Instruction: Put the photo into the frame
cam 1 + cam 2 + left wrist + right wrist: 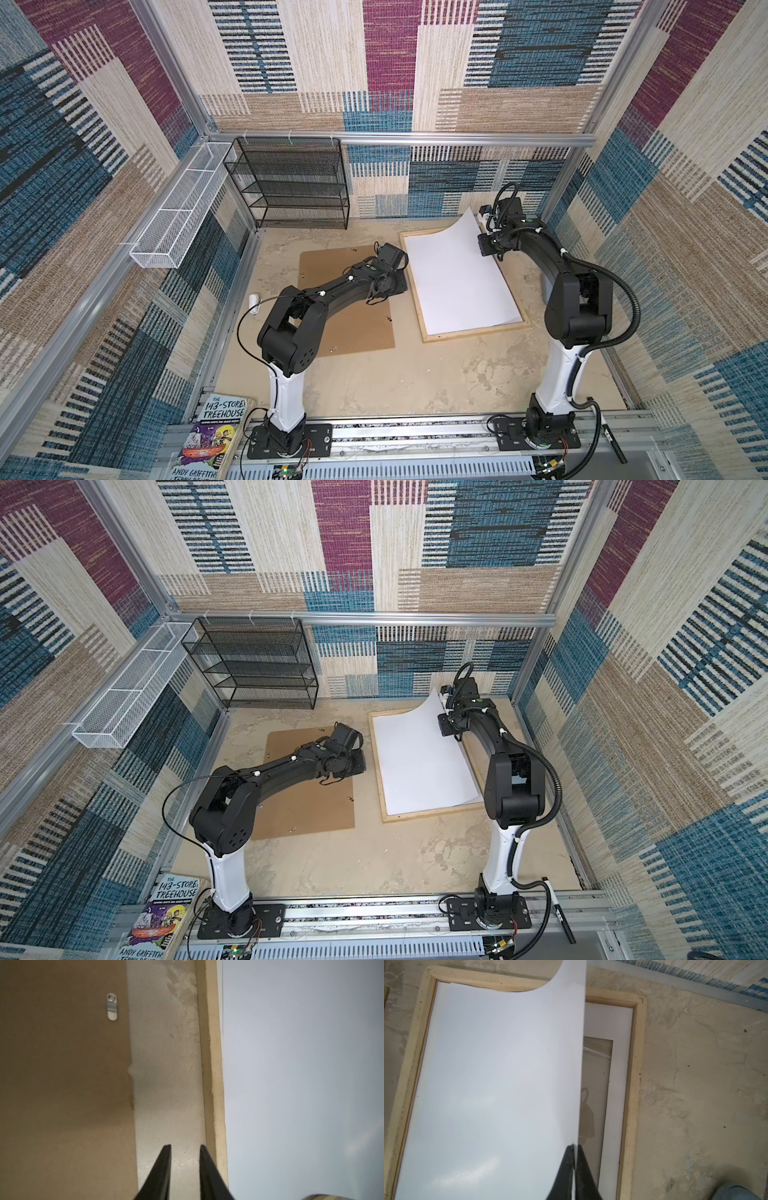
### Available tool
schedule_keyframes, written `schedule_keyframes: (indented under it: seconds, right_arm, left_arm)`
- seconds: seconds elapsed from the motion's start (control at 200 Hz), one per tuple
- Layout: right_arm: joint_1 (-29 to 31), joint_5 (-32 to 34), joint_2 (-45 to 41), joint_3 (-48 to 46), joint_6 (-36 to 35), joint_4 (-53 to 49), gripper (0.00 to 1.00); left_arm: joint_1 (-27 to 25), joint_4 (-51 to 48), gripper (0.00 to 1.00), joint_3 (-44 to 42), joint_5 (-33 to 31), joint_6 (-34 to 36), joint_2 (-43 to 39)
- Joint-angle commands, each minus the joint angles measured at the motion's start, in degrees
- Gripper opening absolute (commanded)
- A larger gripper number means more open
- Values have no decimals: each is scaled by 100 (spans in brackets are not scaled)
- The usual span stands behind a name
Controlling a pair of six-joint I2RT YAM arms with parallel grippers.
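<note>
This is a robot lab cell: aluminium framing (pixel 457 139), two arms (pixel 286 386) bolted to a rail (pixel 415 434)

The photo (pixel 457 282) shows only a plain white back; the frame (pixel 633 1084) has rails of pale natural wood. The backing board (pixel 353 324) is flat brown with small silvery clips (pixel 111 1006). The bench (pixel 395 374) is mottled cream and beige. The mesh rack (pixel 291 187) is black, the mesh basket (pixel 174 224) white. The walls (pixel 390 62) are a patchwork of striped blue, magenta, tan and cream.
</note>
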Motion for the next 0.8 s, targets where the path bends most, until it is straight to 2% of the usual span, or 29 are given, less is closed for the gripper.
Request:
schedule_keyframes:
  seconds: [0.0,0.35,0.576,0.586,0.601,0.656,0.731,0.756,0.796]
  right_arm:
    - [32,-224,-69,-32,-82,125,8]
    - [129,-235,-91,-132,-180,204,8]
    - [130,289,35,-55,-52,162,9]
    - [126,313,40,-51,-49,160,10]
    - [126,342,49,-45,-33,154,18]
    - [130,436,53,-57,-1,164,28]
    - [130,425,33,-63,9,180,30]
    - [129,450,20,-66,20,186,36]
    - [128,488,2,-78,31,215,38]
  left_arm:
    - [2,-178,27,-29,-135,98,-52]
    - [11,-213,26,-27,-122,99,-56]
    - [11,-224,26,-20,-90,107,-31]
    - [11,-223,26,-20,-90,109,-30]
    - [11,-223,26,-20,-85,111,-30]
    - [11,-222,26,-13,-76,109,-22]
    - [11,-222,26,-20,-61,107,-21]
    - [7,-216,26,-20,-63,108,-21]
    - [11,-222,26,-20,-63,107,-21]
